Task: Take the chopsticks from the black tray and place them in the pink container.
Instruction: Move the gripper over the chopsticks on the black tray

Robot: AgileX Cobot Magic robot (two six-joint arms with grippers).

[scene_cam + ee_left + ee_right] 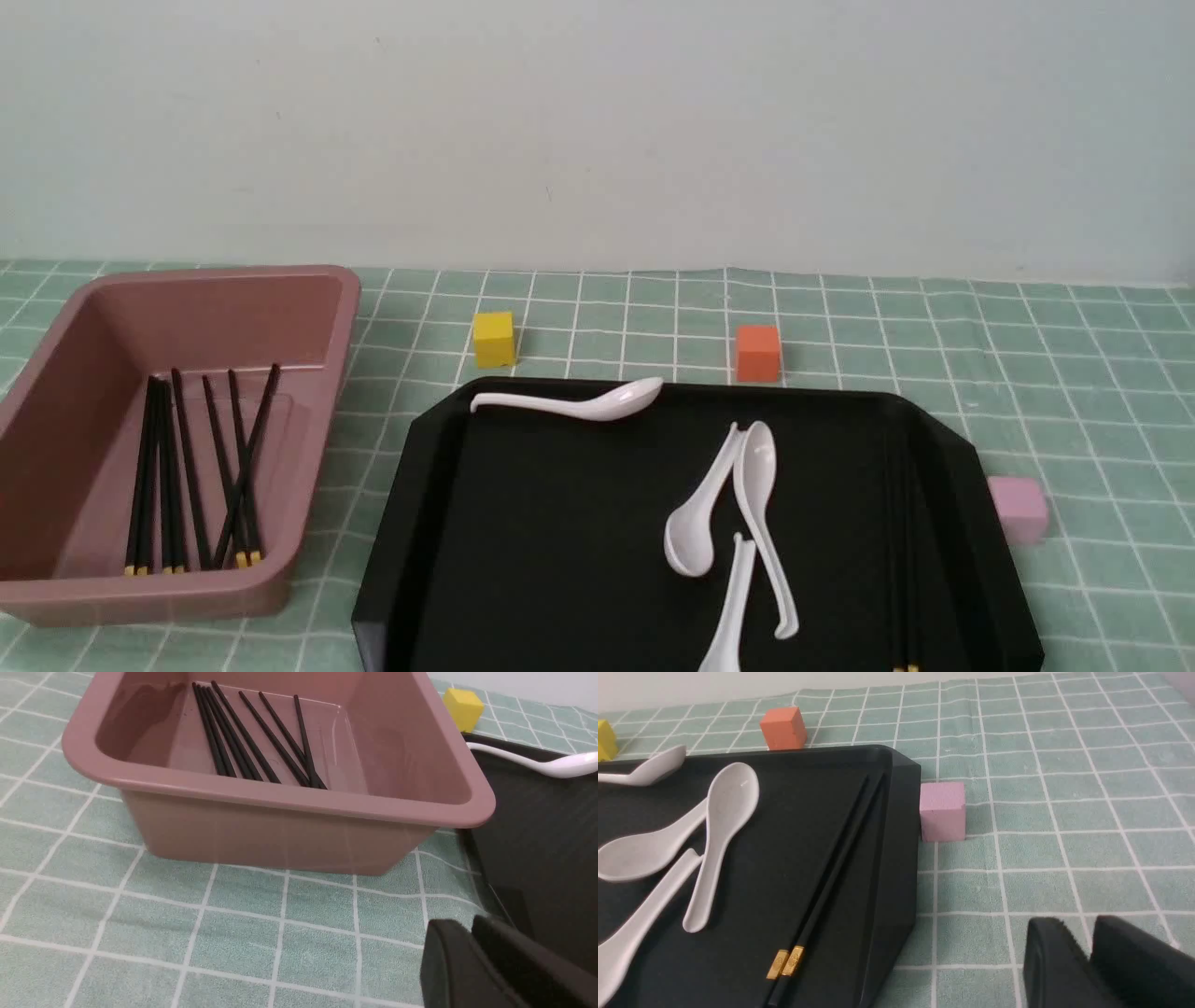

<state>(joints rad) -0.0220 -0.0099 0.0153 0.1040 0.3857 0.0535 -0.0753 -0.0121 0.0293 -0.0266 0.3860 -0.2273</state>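
The black tray lies front and centre. A pair of black chopsticks with gold tips lies along its right rim, faint in the front view as chopsticks. The pink container stands at the left and holds several more chopsticks, which show in the left wrist view as chopsticks. My left gripper is shut and empty, over the cloth near the container's near corner. My right gripper is part open and empty, over the cloth to the right of the tray. Neither gripper shows in the front view.
Several white spoons lie on the tray, one of them at its far rim. A yellow cube and an orange cube stand behind the tray. A pale pink cube sits against its right edge. A green checked cloth covers the table.
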